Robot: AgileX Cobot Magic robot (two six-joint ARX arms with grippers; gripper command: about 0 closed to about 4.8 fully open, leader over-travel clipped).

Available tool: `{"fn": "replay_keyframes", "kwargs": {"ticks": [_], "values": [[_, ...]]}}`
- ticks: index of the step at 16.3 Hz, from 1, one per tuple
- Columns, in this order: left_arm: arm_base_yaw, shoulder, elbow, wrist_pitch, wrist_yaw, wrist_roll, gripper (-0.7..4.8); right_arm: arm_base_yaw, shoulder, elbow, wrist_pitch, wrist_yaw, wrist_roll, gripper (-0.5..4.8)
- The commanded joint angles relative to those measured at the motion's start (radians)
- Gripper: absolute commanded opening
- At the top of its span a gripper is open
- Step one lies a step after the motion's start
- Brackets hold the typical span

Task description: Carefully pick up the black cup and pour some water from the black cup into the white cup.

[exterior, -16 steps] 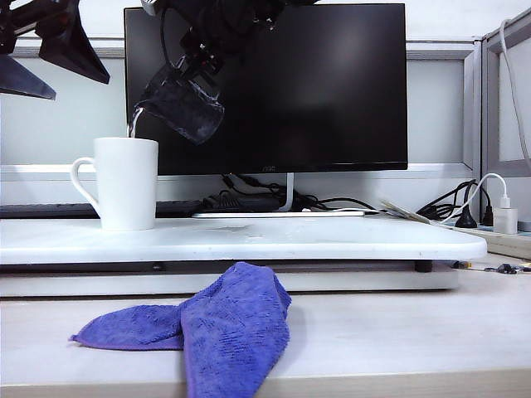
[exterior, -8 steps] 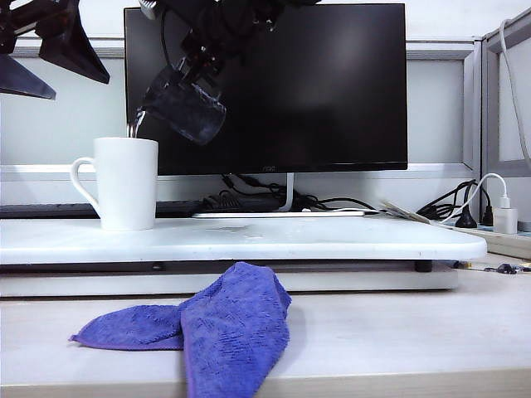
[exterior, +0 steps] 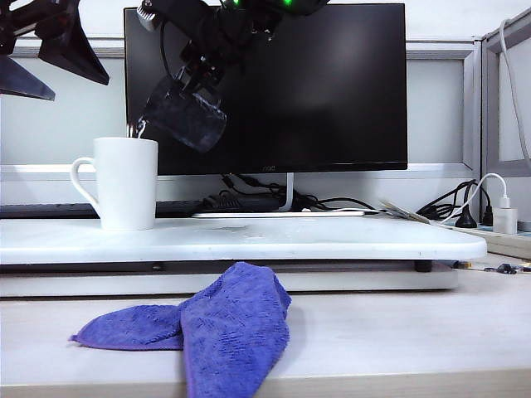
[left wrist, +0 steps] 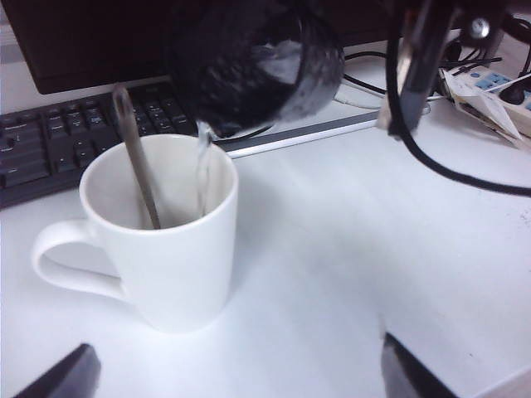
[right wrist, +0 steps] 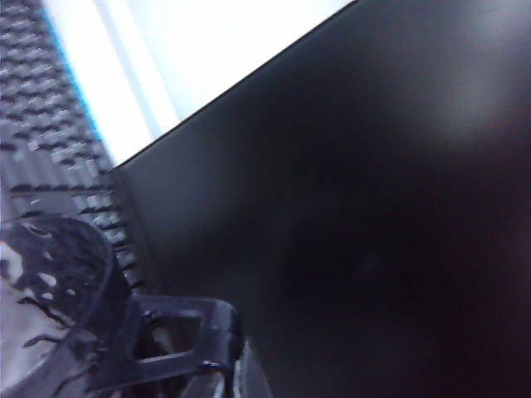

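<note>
Right gripper clenched on black cup, held up high in front of the monitor, reaching across toward the left side of the exterior view. Cup tipped hard, mouth down and toward the white cup, lip right over the rim, so the stream lands inside and not on the bench. Grip on the cup's handle, seen between cup and fingers in the right wrist view; leaves the pouring lip free. Thin stream of water dropping from the low lip into the white cup, close to the near inner wall. Black cup wet inside, droplets and streaks on the glass; how much is left, cannot tell.

White cup upright on the white bench, handle facing away from the pouring arm, so nothing in the way of the stream. Something thin and metal, spoon or stirrer, leaning in the white cup against the far rim. Fill level hidden below the rim.

Left gripper released, jaws wide, hanging off to the upper left, well apart from both cups, just watching; tips barely in frame in its own wrist view. Holding nothing.

Purple cloth draped over the front edge of the lower desk, probably for spills; dry-looking. Keyboard behind the white cup.

Pour step underway; judged most of the tilt done, levelling back next.
</note>
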State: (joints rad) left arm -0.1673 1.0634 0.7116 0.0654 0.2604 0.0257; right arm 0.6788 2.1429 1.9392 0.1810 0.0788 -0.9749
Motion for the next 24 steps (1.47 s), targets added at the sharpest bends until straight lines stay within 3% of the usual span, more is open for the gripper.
{"fn": "replay_keyframes", "kwargs": {"ticks": [1, 6, 9, 11, 14, 17, 21, 24], "values": [[0.000, -0.004, 0.004, 0.008, 0.001, 0.001, 4.79, -0.001, 0.002, 0.010, 0.060, 0.009, 0.000, -0.03], [0.000, -0.004, 0.004, 0.008, -0.011, 0.001, 4.79, -0.001, 0.003, 0.010, 0.060, 0.010, -0.051, -0.03], [0.000, -0.004, 0.004, 0.008, -0.014, 0.001, 4.79, 0.000, 0.003, 0.010, 0.064, 0.017, -0.013, -0.03], [0.000, -0.004, 0.004, 0.008, -0.014, 0.001, 4.79, 0.000, 0.003, 0.010, 0.064, 0.017, 0.063, -0.03], [0.000, -0.004, 0.004, 0.008, -0.014, 0.001, 4.79, 0.000, 0.002, 0.011, 0.063, 0.041, 0.309, -0.03], [0.000, -0.004, 0.004, 0.008, -0.014, 0.001, 4.79, 0.000, -0.003, 0.011, 0.062, 0.064, 0.450, -0.03], [0.000, -0.004, 0.004, 0.008, -0.013, 0.000, 4.79, -0.002, -0.006, 0.011, 0.015, 0.215, 0.658, -0.03], [0.000, -0.006, 0.004, 0.008, -0.014, 0.001, 4.79, -0.005, -0.022, 0.011, -0.114, 0.249, 0.774, -0.03]]}}
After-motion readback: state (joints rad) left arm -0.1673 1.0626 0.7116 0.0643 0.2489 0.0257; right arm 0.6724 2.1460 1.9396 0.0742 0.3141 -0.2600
